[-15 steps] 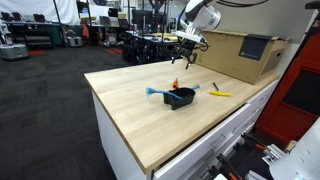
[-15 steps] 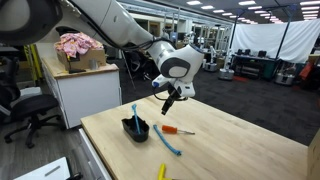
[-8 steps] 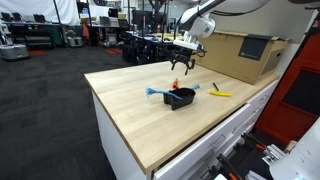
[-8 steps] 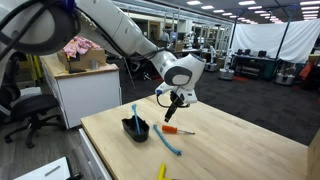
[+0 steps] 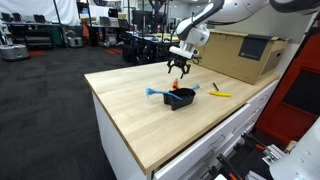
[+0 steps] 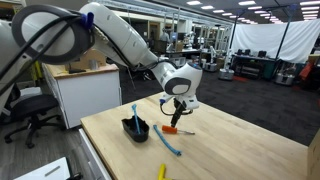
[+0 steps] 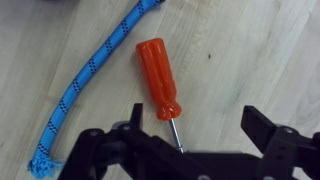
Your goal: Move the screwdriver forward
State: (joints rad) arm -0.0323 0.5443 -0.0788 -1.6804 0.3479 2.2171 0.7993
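The screwdriver (image 7: 158,75) has an orange-red handle and a thin metal shaft. It lies flat on the wooden table (image 5: 140,120), and it shows in both exterior views (image 5: 176,86) (image 6: 171,130). My gripper (image 7: 195,125) is open and empty. It hovers right above the screwdriver, with the shaft's tip between the two black fingers and nearer one of them. The fingers touch nothing. In both exterior views the gripper (image 5: 180,69) (image 6: 178,106) hangs a little above the tool.
A braided blue rope (image 7: 90,70) lies beside the screwdriver (image 6: 172,146). A black bowl (image 6: 136,129) holding a light-blue-handled tool (image 6: 134,111) stands close by (image 5: 181,98). A yellow pen-like stick (image 5: 220,94) lies near the table edge. A cardboard box (image 5: 245,52) stands behind.
My gripper has come down toward the table and now hangs just over the screwdriver. The screwdriver, rope and bowl have not moved.
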